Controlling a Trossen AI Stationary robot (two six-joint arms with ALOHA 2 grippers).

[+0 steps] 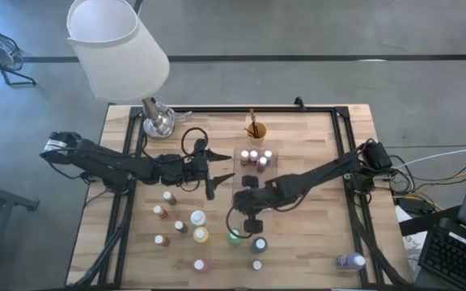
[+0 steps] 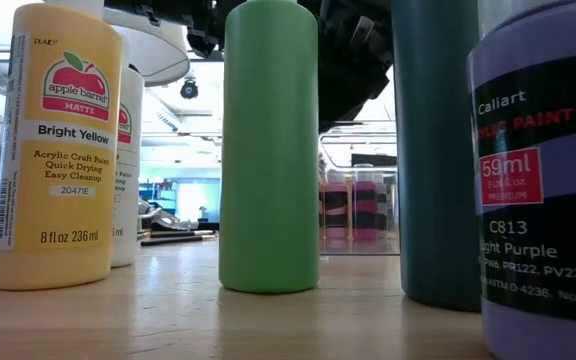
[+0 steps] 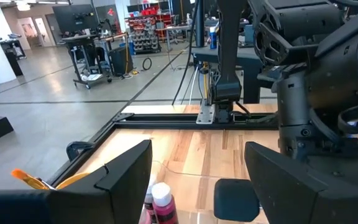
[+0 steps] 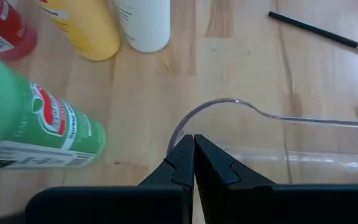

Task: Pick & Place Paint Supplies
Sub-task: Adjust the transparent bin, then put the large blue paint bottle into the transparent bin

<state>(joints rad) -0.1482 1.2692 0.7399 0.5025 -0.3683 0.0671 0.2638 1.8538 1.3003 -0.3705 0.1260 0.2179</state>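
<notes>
The left claw (image 1: 221,166) hung wide open and empty over the bench (image 1: 314,242), just at nine o'clock from the tray (image 4: 303,134). The right claw (image 4: 193,155) was shut on the wall at the tray's corner. Bottles stood around six o'clock, the green one (image 1: 235,237) beside the right claw; pink ones (image 1: 254,157) sat in the tray.

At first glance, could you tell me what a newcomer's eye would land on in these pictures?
Probably the big white lampshade looming over the table's far left corner. Next, the two dark arms meeting mid-table: the left end effector open beside the clear tray, the right end effector shut above the scattered paint bottles near the front edge, close to a green bottle.
</notes>
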